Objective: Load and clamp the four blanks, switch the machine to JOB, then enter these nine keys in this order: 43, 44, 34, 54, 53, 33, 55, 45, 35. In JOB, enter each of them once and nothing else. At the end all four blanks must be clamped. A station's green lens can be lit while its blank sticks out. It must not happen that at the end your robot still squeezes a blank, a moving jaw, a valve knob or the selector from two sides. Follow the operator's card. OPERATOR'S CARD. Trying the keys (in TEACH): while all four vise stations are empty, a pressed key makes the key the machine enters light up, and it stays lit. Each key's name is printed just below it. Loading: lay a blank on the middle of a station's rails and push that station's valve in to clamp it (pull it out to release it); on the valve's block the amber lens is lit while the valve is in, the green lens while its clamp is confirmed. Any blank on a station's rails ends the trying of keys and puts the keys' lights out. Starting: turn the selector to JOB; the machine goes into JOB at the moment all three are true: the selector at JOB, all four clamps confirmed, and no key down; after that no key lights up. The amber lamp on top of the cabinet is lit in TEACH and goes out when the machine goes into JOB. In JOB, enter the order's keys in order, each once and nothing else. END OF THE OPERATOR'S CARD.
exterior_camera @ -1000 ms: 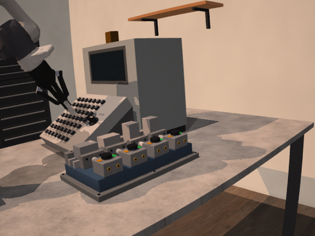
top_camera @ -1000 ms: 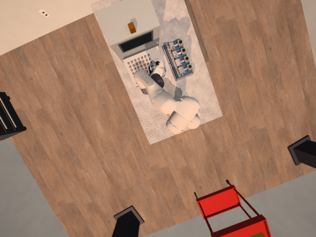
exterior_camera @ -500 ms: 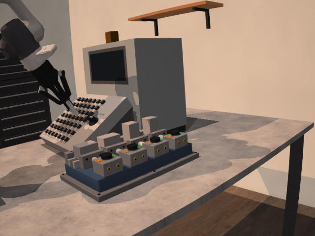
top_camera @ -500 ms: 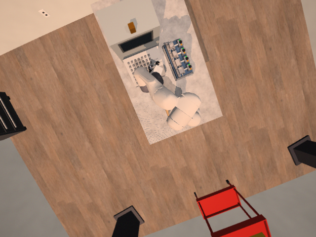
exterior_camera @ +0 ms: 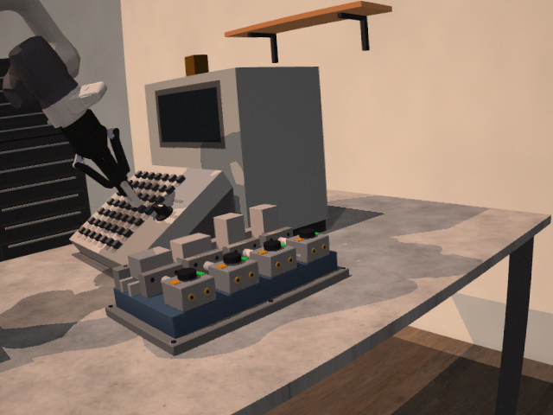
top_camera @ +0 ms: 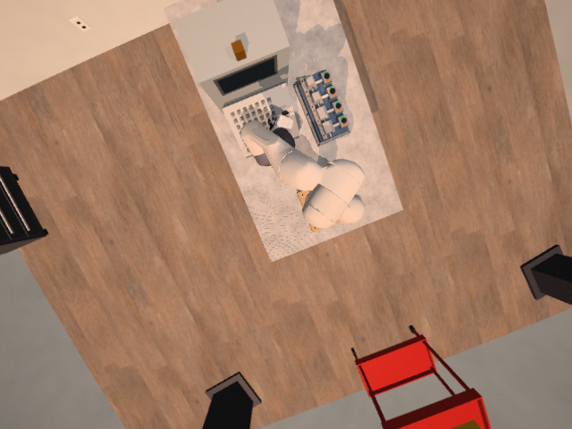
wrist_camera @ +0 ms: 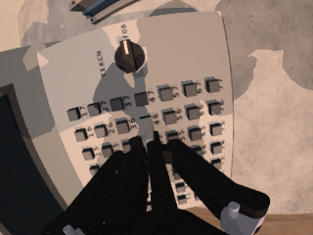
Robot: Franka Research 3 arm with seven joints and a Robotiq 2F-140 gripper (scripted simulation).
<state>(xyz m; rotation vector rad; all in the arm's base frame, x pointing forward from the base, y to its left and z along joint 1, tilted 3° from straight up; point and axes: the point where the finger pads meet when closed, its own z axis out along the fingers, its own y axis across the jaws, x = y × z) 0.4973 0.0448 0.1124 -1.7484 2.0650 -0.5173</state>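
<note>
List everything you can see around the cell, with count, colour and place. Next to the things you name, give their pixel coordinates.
cabinet (top_camera: 226,28) (exterior_camera: 281,147) (wrist_camera: 29,98): 1, grey, on table
screen (top_camera: 247,74) (exterior_camera: 189,113) (wrist_camera: 15,162): 1, dark, cabinet front
lamp (top_camera: 238,49) (exterior_camera: 196,65): 1, amber-brown, cabinet top
console (top_camera: 281,94) (exterior_camera: 200,176) (wrist_camera: 181,49): 1, light grey, before cabinet
keys (exterior_camera: 180,179) (wrist_camera: 166,93): many, dark, console
selector (top_camera: 284,113) (exterior_camera: 162,211) (wrist_camera: 129,56): 1, black, console
vise base (exterior_camera: 147,308) (wrist_camera: 100,7): 1, blue on grey, beside console
blanks (exterior_camera: 228,230): 4, grey, one per station
valves (top_camera: 332,90) (exterior_camera: 232,258): 4, black, on blocks
lenses (exterior_camera: 220,265): 4 amber, 4 green, beside valves
table (top_camera: 286,239) (exterior_camera: 312,357) (wrist_camera: 274,147): 1, mottled grey
shelf (exterior_camera: 308,20): 1, orange-brown, wall
outlet (top_camera: 79,23): 1, white, top view's upper left
drawers (exterior_camera: 40,192): 1 unit, black, behind arm
cart (top_camera: 397,366): 1, red, floor
stands (top_camera: 229,406): 2, black, floor
arm (top_camera: 337,184) (exterior_camera: 66,48): 1, white and dark, over table
hand (exterior_camera: 135,203) (wrist_camera: 148,127): 1, black, shut, at keys
</note>
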